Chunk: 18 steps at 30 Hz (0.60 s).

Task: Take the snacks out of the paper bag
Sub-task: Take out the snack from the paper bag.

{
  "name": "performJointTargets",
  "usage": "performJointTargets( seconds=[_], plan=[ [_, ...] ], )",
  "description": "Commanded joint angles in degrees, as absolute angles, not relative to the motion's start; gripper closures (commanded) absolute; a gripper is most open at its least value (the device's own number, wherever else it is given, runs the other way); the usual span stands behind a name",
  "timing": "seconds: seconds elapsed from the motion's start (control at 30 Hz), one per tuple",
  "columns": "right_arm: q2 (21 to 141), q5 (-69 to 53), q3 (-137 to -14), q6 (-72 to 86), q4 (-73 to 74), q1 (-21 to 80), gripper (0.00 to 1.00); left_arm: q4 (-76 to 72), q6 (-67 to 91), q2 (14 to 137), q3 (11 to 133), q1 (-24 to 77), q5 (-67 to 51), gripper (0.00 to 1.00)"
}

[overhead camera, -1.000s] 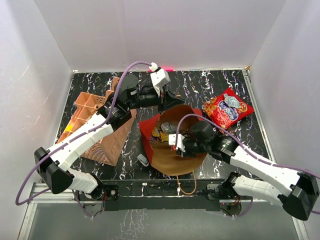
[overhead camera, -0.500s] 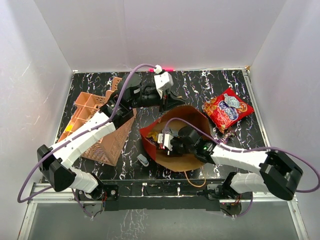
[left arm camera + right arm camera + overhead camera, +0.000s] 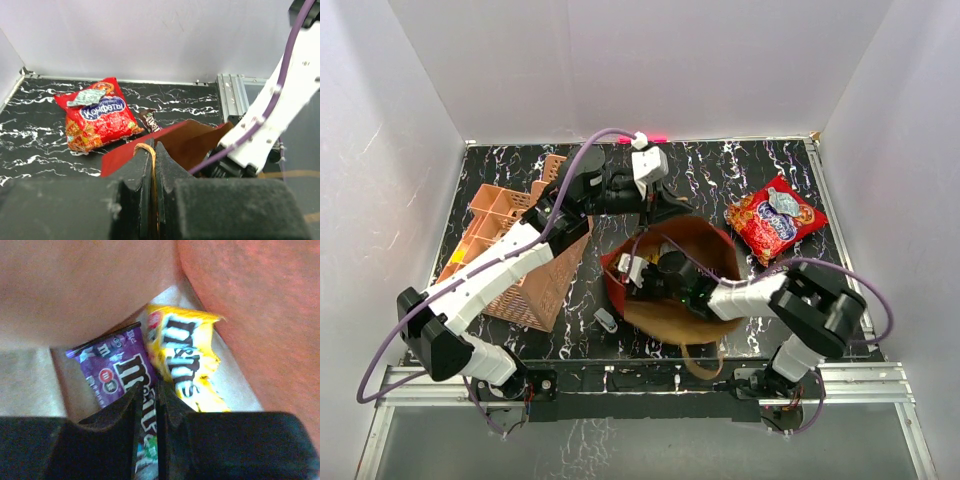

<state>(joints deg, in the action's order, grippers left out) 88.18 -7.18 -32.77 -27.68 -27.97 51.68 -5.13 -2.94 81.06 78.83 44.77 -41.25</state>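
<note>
Right end effector [image 3: 146, 392] deeper; reaches toward purple m&m's [image 3: 112, 375].

A pink lattice organizer [image 3: 542, 288] lies tipped at centre left on the marbled table [image 3: 740, 170]. A small white item [image 3: 607, 320] sits just to its lower right.

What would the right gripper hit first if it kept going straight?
Probably the purple candy packet, which the right gripper is reaching toward; the yellow packet sits just beside that line.

The right gripper [image 3: 147, 390] has its black jaws nearly closed, empty, in front of a shiny purple candy packet [image 3: 117, 375]. A yellow candy packet [image 3: 187, 360] lies touching its side, both inside the brown kraft paper bag [image 3: 90, 290].
</note>
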Motion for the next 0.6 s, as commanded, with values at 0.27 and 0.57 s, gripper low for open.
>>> performJointTargets(
  seconds=[0.27, 0.57],
  plan=[
    [101.8, -3.9, -48.6, -30.1, -34.4, 48.8, 0.78, -3.2, -9.6, 78.7, 79.9, 45.0, -38.5, 1.00],
    [89.8, 0.8, -43.2, -39.1, -18.5, 48.6, 0.55, -8.4, -9.3, 71.7, 69.4, 45.1, -35.7, 1.00]
  ],
)
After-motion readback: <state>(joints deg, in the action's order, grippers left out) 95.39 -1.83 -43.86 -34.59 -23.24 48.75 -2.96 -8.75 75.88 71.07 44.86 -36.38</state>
